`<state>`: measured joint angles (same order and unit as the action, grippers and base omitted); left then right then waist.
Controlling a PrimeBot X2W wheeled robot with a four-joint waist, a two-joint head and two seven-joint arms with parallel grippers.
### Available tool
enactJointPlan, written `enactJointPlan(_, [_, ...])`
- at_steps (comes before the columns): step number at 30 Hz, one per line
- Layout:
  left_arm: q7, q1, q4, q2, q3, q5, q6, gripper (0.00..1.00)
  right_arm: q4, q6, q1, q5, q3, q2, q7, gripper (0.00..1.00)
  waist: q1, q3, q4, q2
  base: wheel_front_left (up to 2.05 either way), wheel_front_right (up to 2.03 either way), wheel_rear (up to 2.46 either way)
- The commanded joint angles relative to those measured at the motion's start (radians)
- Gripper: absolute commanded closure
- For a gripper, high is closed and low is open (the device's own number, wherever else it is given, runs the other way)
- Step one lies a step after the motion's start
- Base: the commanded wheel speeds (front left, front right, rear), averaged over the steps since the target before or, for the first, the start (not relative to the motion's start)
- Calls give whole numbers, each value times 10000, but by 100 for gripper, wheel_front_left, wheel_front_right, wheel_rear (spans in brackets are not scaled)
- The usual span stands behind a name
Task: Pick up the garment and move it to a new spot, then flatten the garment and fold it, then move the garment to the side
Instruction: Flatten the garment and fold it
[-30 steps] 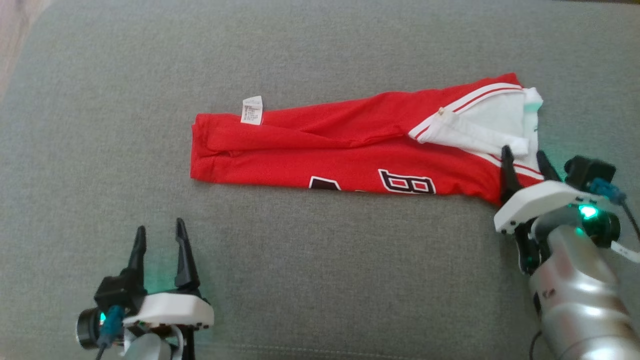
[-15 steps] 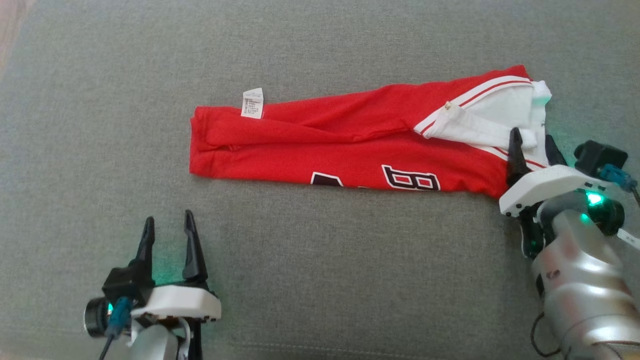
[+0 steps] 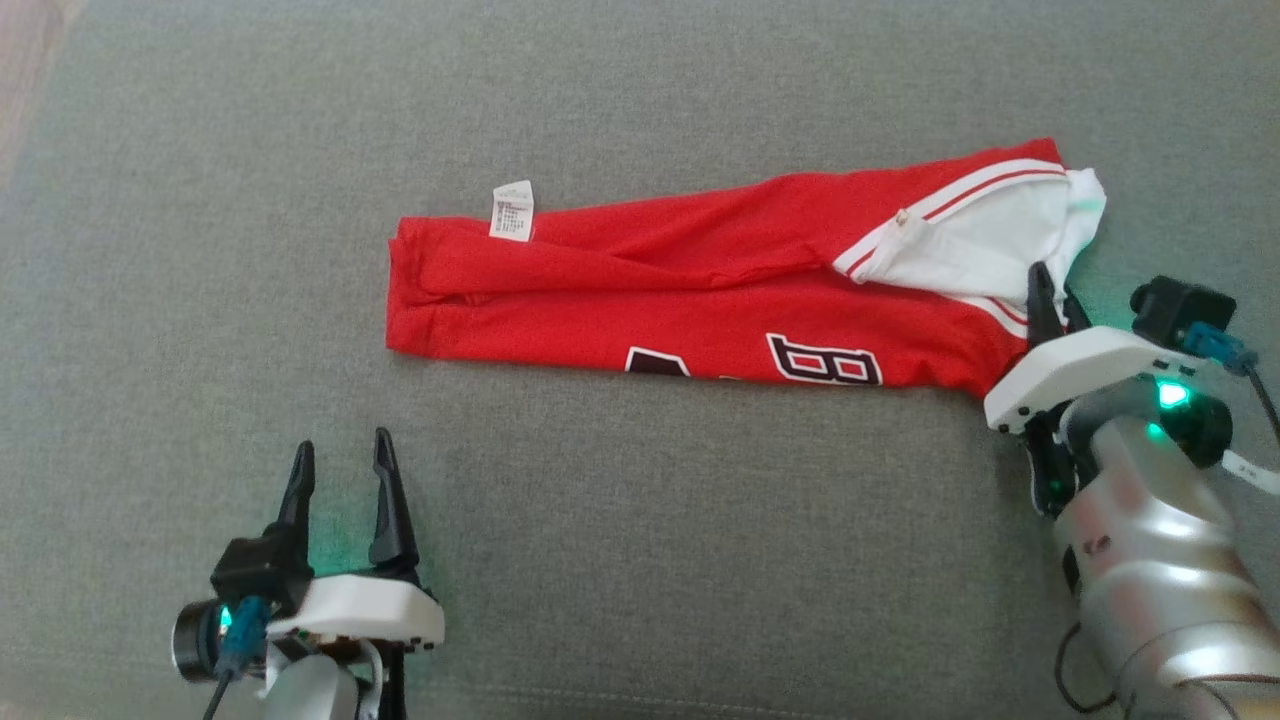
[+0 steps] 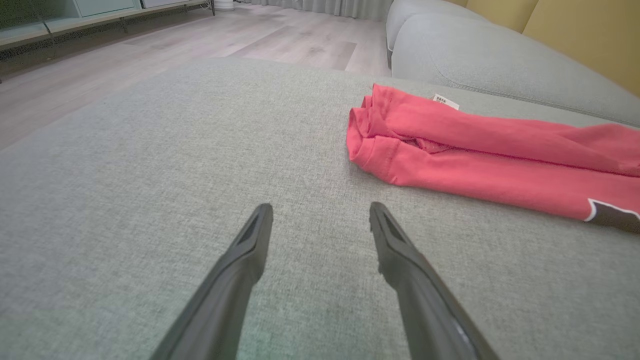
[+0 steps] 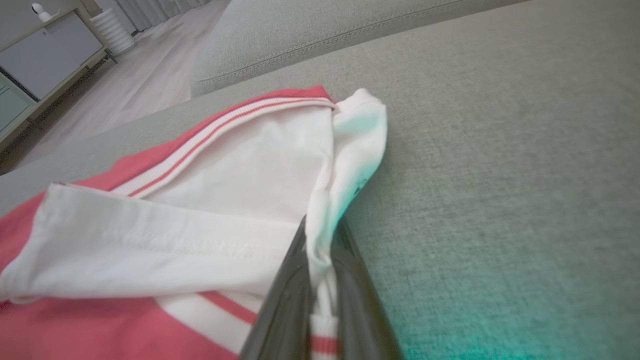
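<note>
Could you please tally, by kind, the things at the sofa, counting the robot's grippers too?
garment: 1
grippers: 2 (left gripper, open; right gripper, shut on the garment's white end)
label: 1
Total: 4

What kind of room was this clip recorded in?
Most likely a home living room: the garment lies on a grey fabric sofa, with wood-look flooring beyond it and a low cabinet against the wall.
</note>
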<state>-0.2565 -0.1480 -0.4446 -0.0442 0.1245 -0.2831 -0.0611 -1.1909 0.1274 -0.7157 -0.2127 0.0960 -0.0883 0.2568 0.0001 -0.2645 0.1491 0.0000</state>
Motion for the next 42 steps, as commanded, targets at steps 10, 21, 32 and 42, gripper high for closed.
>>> enactJointPlan(10, [-53,84,311,-61,-93,-41,193,0,1993,33,863,-366,128,-1067,45,100,-1,622,-300,0,0,0,0])
enactJointPlan(21, [-53,89,329,-60,502,-42,185,0,4910,33,1483,-1472,-3190,-364,47,100,-1,815,66,0,0,0,0])
enactJointPlan(32, [-53,158,347,-60,1267,-206,164,0,5043,33,1223,-2869,-5340,159,-362,100,-1,800,1820,0,0,0,0])
enactJointPlan(42, [-53,272,346,-60,1920,-400,72,0,4061,33,595,-3326,-5778,344,-378,0,-1,754,3145,0,0,0,0])
